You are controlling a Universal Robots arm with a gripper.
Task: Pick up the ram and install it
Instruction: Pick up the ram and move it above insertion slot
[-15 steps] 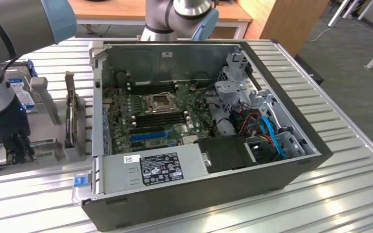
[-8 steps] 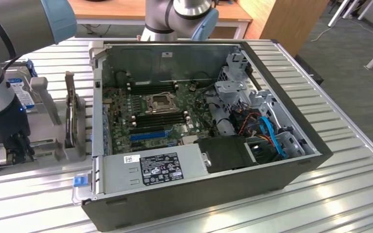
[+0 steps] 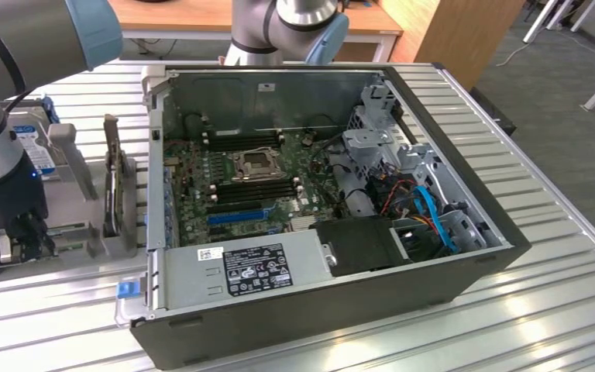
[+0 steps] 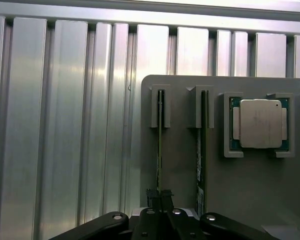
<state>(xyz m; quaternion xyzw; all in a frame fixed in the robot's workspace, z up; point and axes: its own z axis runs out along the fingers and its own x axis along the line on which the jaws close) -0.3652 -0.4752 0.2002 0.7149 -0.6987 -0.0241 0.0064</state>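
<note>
No legible text: power supply label (image 3: 258,273) print, processor (image 4: 260,123) marking unreadable.

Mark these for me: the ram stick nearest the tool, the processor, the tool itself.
ram stick (image 4: 160,145): wrist view, on its thin edge, mid-length.
processor (image 4: 260,123): wrist view, centre of its metal lid.
tool (image 4: 159,196): wrist view, its front end, at the stick.

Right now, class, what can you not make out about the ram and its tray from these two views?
Faces of the ram: wrist view, it stands edge-on in the tray.
One end of the ram: wrist view, behind the end effector.
Rest of the tray: wrist view, cut by the frame edge.
Memory slots, free or filled: exterior view, too small.
</note>
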